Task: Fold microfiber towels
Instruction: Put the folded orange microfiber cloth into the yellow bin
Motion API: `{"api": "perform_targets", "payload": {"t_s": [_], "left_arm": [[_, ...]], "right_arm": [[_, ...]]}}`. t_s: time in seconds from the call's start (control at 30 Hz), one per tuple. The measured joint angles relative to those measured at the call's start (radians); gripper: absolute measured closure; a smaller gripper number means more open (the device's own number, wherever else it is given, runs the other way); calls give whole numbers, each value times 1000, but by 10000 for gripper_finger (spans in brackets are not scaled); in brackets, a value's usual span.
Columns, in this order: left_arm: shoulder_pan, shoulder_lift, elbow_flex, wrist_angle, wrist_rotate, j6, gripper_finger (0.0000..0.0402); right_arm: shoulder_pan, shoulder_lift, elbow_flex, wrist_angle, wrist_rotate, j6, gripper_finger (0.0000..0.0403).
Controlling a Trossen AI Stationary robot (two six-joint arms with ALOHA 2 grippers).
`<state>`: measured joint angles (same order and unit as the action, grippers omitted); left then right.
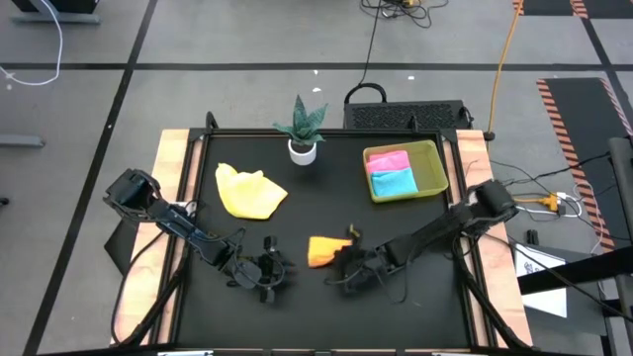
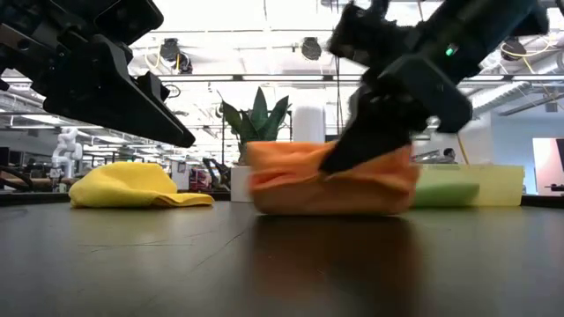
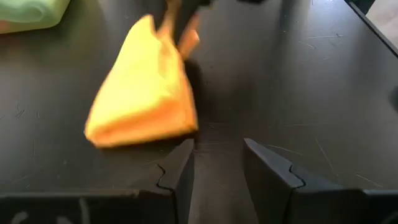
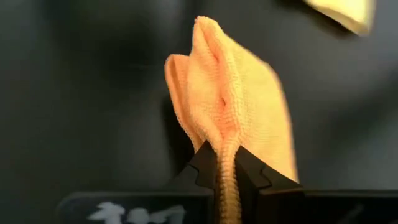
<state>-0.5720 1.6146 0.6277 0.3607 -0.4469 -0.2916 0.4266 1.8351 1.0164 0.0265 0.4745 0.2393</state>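
I have the right pincer (image 4: 225, 163) clamped on an edge of the orange towel (image 1: 326, 250), which hangs folded just above the counter (image 1: 415, 227) near the front middle. My left pincer (image 3: 217, 163) sits just beside that towel with its fingers apart, holding nothing. The yellow towel (image 1: 251, 191) lies crumpled at the back left by a potted plant (image 1: 302, 129). The pink towel (image 1: 389, 161) and light blue towel (image 1: 395, 181) rest in the tray (image 1: 435, 166), folded as far as I can tell.
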Motion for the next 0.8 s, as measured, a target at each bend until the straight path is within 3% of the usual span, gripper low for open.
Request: {"api": "perform_targets", "payload": {"t_s": [0.3,0.53,0.67,0.8], "left_arm": [[0,0,0,1,0,-2,268],[0,0,0,3,0,-2,268],[0,0,0,3,0,-1,268],[0,0,0,4,0,0,268]], "right_arm": [[43,-372,-158,-343,300,472,396],[31,-692,-206,-814,522,798,399],[-62,-820,-206,-1064,552,919,399],[-229,-851,-207,-1251,547,999,399]]}}
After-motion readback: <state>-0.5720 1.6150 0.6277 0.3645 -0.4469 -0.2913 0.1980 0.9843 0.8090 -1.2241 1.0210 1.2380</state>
